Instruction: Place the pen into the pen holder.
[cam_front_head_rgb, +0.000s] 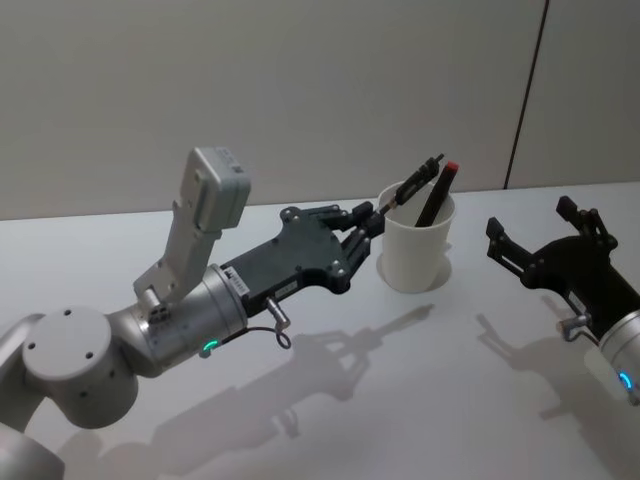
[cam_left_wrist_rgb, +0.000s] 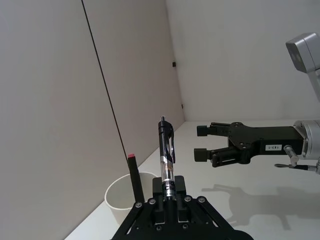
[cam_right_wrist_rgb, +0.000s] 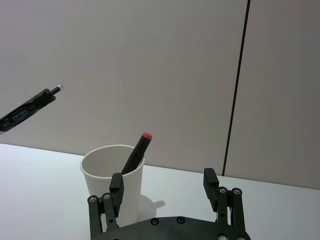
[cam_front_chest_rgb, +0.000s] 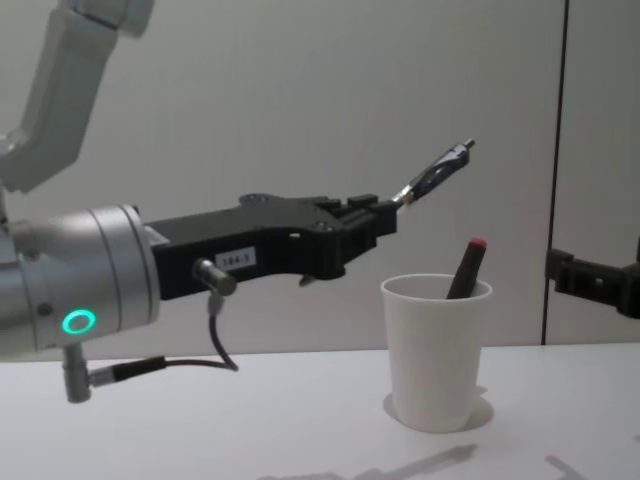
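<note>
A black pen with a clear middle (cam_front_head_rgb: 415, 183) is clamped by its lower end in my left gripper (cam_front_head_rgb: 375, 215), which is shut on it. The pen slants up and away from the fingers, in the air above the rim of the pen holder (cam_front_head_rgb: 415, 250), a white paper cup. From the chest, the pen (cam_front_chest_rgb: 435, 170) hangs clear above the cup (cam_front_chest_rgb: 435, 350). A dark marker with a red end (cam_front_chest_rgb: 465, 268) leans inside the cup. My right gripper (cam_front_head_rgb: 530, 218) stands open to the right of the cup, holding nothing.
The white table (cam_front_head_rgb: 400, 380) runs up to a plain grey wall with a dark vertical seam (cam_front_head_rgb: 525, 100) at the back right. The left forearm (cam_front_head_rgb: 200, 310) stretches over the table's left half.
</note>
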